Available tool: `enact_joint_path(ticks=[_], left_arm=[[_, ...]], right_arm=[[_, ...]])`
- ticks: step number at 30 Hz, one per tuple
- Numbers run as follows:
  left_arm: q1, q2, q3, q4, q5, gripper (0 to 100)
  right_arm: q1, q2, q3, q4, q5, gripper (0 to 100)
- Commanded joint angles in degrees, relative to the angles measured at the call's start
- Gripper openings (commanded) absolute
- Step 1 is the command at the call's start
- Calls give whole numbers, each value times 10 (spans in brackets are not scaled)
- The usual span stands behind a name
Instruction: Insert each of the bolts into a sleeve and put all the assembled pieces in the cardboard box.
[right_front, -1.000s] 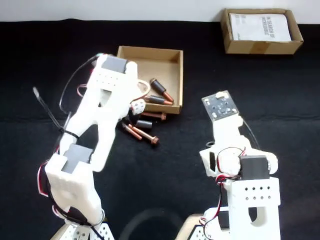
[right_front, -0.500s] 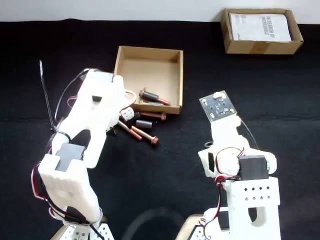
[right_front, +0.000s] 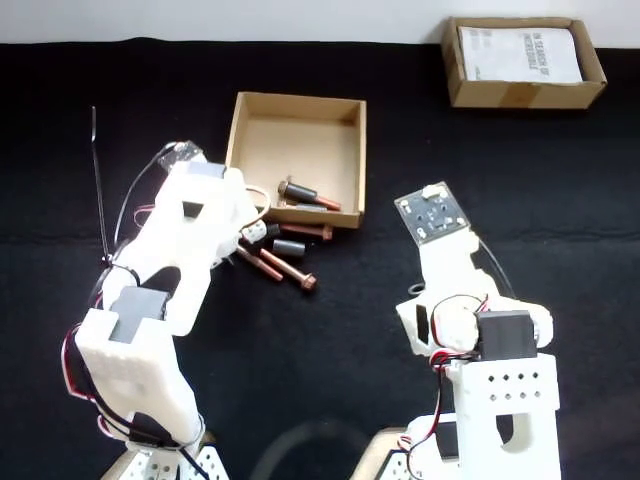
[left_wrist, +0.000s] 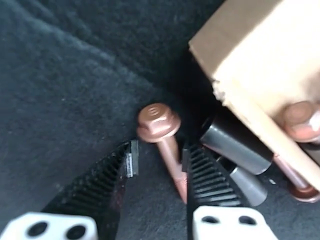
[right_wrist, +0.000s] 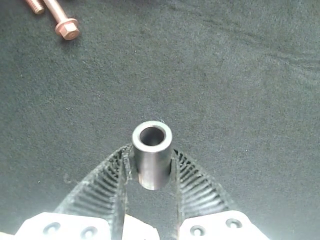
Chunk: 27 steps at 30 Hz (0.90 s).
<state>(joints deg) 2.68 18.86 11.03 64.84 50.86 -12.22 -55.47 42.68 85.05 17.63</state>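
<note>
My left gripper is open, low over the black cloth, its fingers on either side of the shaft of a copper bolt without closing on it. Dark sleeves lie just beside it against the cardboard box. From above, the left gripper sits at the near left corner of the cardboard box, over loose bolts and a sleeve. An assembled piece lies inside the box. My right gripper is shut on an upright grey sleeve, bore facing the camera.
A second cardboard box holding a printed sheet stands at the back right. The right arm hangs over bare black cloth, right of the bolts. A black cable tie sticks up beside the left arm.
The left arm has drawn back from over the box and dropped to the loose bolts by its near corner. The right arm has barely moved.
</note>
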Motion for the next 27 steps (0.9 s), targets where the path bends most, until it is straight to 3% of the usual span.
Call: enact_joint_path(ticks=[1, 2, 8, 13, 19, 22, 27], left_arm=[[-4, -30, 8, -24, 4, 50], [-5, -30, 13, -29, 3, 9], [-5, -30, 22, -28, 0, 8], [-6, -37, 17, -27, -1, 8], [-6, -38, -19, -5, -2, 8], [-5, -39, -82, 57, -3, 8], [-1, -93, -236, 178, -78, 8]], right_arm=[[-5, 3, -4, -10, 4, 7], [-5, 5, -4, -13, 4, 7], [-1, 54, -4, -46, 3, 7], [-20, 64, -1, -164, -8, 7], [-107, 62, 0, -298, -144, 7], [-144, 58, -3, -327, -218, 7], [-176, 48, -2, -330, -329, 7]])
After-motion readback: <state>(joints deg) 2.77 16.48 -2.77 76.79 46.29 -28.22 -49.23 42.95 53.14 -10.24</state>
